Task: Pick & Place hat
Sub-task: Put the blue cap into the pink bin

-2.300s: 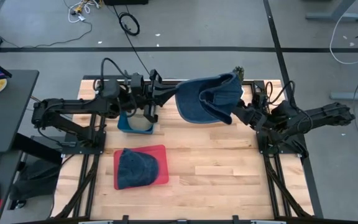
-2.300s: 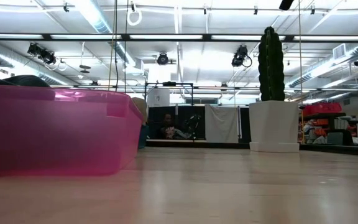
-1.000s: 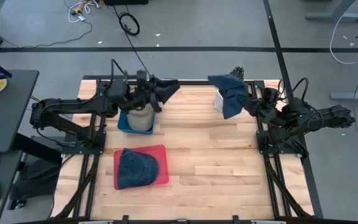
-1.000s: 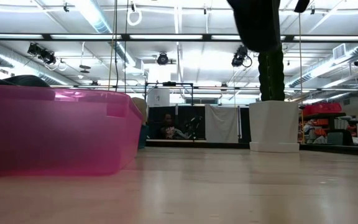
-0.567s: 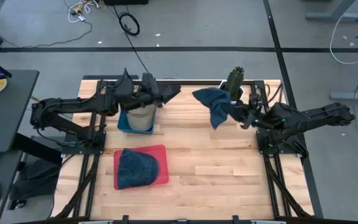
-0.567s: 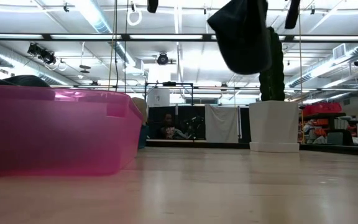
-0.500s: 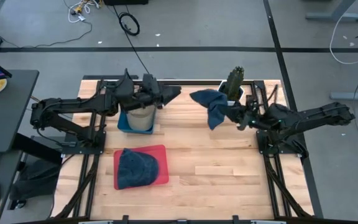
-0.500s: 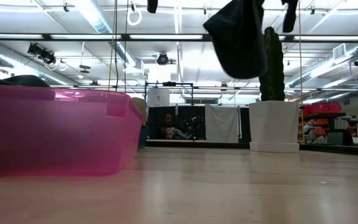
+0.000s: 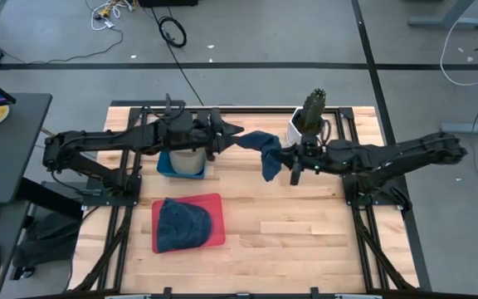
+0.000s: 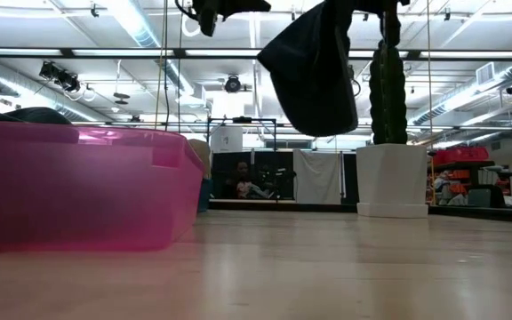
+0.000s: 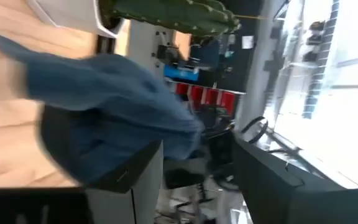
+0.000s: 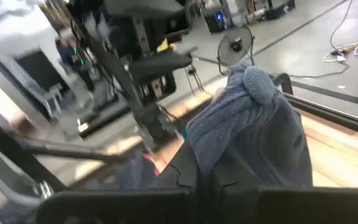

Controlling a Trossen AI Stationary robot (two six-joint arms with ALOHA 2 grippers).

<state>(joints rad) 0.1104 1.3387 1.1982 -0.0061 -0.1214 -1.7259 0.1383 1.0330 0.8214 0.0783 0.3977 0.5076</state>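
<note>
A blue denim hat (image 9: 261,156) with a brim (image 12: 258,84) hangs in the air over the far middle of the table, with my right gripper (image 9: 284,157) shut on it. My left gripper (image 9: 236,131) reaches in from the left and stands open right at the hat's left edge (image 9: 247,138). In the left wrist view the hat (image 11: 110,124) fills the space just ahead of the fingers. A second blue hat (image 9: 181,224) lies in a red tray (image 9: 216,202) at the near left. My right gripper pinches bunched cloth of the hat (image 12: 229,152) between its two fingers, reaching in about level from the table's right. The hat droops slack below and beside the fingers, lifted clear of the table (image 10: 314,76). My left gripper: I cannot tell whether its fingers touch the hat's edge.
A blue bin (image 9: 166,166) holding a beige thing stands under my left arm at the far left. A cactus in a white pot (image 9: 308,116) stands at the far edge, just behind my right arm. Bare wood (image 9: 305,224) lies at the near right.
My right gripper has carried the hat from the far right, by the cactus, toward the table's left and a little nearer, up to my left gripper. The hat has swung along, hanging slack. My left gripper has edged rightward toward it and has opened.
</note>
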